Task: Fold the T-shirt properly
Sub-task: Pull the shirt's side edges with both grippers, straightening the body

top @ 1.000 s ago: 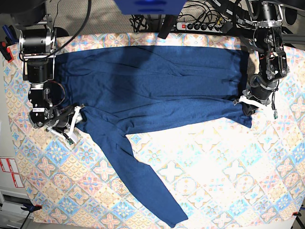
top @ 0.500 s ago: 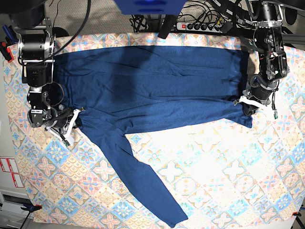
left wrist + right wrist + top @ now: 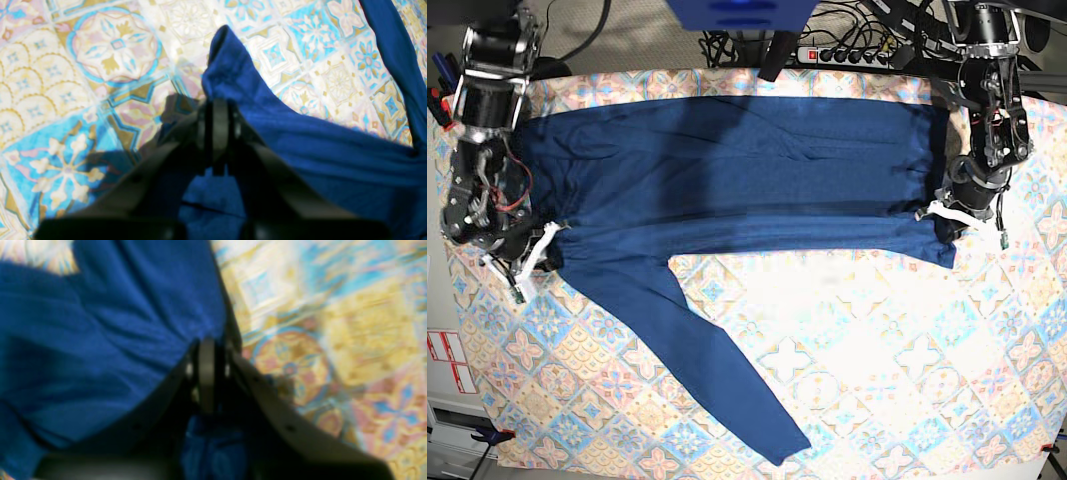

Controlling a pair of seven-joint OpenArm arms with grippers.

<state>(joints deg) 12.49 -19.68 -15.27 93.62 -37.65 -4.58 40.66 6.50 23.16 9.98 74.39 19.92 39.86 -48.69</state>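
Both grippers pinch the dark navy-blue long-sleeved knit T-shirt (image 3: pixel 737 170): the left gripper (image 3: pixel 944 213) holds one edge, the right gripper (image 3: pixel 535 250) the opposite edge. The shirt lies spread across the patterned tile-print tablecloth (image 3: pixel 877 340), one sleeve trailing diagonally.

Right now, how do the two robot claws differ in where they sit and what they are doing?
The right gripper sits at the table's patterned cloth edge on the base view's left, near where the trailing sleeve branches off the T-shirt. The left gripper is on that view's right, pinching a plain corner. The right arm leans outward; the left arm hangs from the far edge. Both are shut on fabric.
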